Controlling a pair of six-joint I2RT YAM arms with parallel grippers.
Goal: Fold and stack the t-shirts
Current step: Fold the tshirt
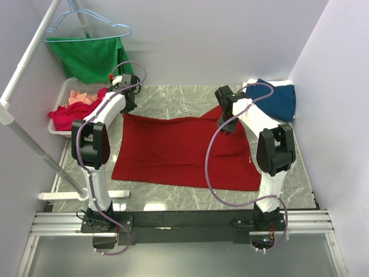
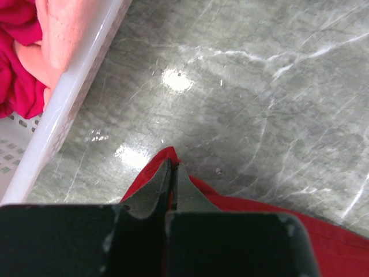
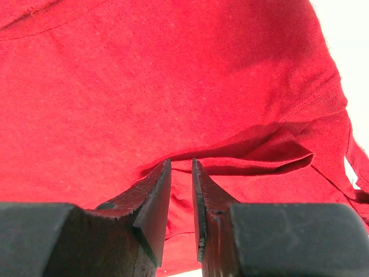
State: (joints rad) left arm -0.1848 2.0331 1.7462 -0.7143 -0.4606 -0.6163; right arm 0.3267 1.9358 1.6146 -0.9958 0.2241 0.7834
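A large deep-red t-shirt point(image 1: 179, 150) lies spread flat on the marble table. My left gripper point(image 1: 128, 103) is at its far left corner. In the left wrist view the left gripper point(image 2: 173, 163) is shut on that corner, and a tip of the red cloth point(image 2: 323, 231) pokes out past the jaws. My right gripper point(image 1: 225, 124) is at the shirt's far right corner, which lies on the table. In the right wrist view the right gripper point(image 3: 181, 161) has its jaws a little apart, above the red cloth point(image 3: 173, 75), with nothing between them.
A white basket point(image 1: 55, 130) at the far left holds a crimson shirt point(image 1: 69, 118) and a salmon-pink one point(image 1: 81, 97). A dark blue shirt point(image 1: 277, 99) lies on a white one point(image 1: 253, 86) at the back right. A green garment point(image 1: 92, 57) hangs on a rack behind the basket.
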